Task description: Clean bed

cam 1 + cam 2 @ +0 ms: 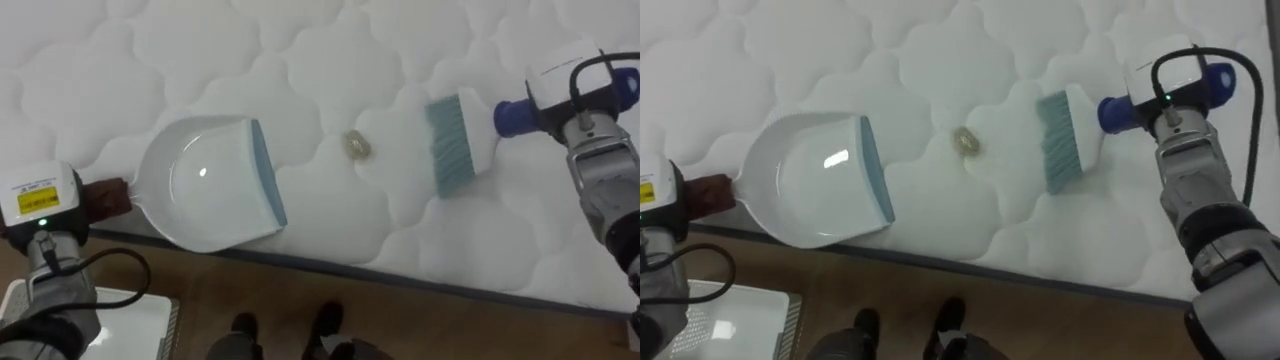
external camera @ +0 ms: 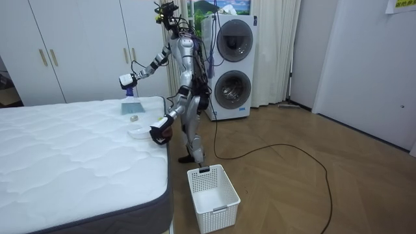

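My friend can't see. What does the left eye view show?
A small crumpled beige scrap lies on the white quilted mattress, between a white dustpan with a blue lip on the left and a blue-bristled brush on the right.

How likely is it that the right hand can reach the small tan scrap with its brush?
Probably yes. The right hand holds the blue-handled brush with its bristles beside the small tan scrap, and only white quilted mattress lies between them.

End of dustpan handle hidden behind left robot hand; pale lump unidentifiable.
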Controlling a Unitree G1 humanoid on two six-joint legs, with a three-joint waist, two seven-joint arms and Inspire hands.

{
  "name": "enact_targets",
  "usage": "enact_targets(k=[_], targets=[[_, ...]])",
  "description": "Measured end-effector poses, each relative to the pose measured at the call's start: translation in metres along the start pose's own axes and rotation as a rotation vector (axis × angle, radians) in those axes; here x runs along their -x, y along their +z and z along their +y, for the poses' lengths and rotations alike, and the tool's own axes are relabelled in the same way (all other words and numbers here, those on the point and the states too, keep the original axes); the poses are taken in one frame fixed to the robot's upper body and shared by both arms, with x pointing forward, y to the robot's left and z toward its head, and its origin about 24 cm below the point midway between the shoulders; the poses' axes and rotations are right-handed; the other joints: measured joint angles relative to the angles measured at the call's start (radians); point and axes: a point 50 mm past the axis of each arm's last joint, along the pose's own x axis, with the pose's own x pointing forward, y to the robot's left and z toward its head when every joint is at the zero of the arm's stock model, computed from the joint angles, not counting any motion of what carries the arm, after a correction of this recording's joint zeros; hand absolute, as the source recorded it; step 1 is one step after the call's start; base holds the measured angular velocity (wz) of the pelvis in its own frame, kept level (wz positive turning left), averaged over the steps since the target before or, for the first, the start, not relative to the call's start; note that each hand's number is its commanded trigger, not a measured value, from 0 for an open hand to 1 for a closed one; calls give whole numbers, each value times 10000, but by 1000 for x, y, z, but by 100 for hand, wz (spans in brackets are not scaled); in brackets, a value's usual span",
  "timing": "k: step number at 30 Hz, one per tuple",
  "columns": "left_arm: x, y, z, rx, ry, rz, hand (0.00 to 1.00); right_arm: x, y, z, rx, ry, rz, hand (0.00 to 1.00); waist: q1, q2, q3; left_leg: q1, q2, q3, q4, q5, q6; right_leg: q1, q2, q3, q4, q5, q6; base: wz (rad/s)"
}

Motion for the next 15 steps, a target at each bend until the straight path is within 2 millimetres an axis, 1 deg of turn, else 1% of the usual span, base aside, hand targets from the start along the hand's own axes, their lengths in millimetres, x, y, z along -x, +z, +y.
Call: enact_targets(k=[4, 7, 10, 12, 15], targets=[[0, 0, 0, -71, 18, -44, 100, -2, 5, -6, 127, -278, -206, 100, 7, 18, 12, 144, 7, 71, -157, -5, -9, 94, 9, 13, -48, 4, 4, 0], [0, 0, 0, -146, 56, -70, 100, -4, 12, -16, 39, -739, -428, 100, 12, 22, 13, 174, 7, 123, -291, 1, -15, 84, 35, 33, -136, 54, -2, -2], [1, -1, 0, -134, 24, -48, 100, -7, 23, -30, -128, -1307, -748, 100, 6, 28, 11, 199, 6, 119, -365, 31, -46, 103, 43, 11, -182, 55, -4, 0], [1, 0, -1, -117, -31, -63, 100, -7, 33, -38, -369, -1582, -966, 100, 25, 57, 6, 199, 25, 86, -359, 40, -57, 213, 101, -74, -355, 91, -12, 5], [1, 2, -1, -42, -75, -145, 100, -7, 39, -40, -488, -1641, -1071, 100, 65, 73, 9, 187, 40, 62, -305, 40, -57, 247, 85, -224, -375, 93, -14, 8]])
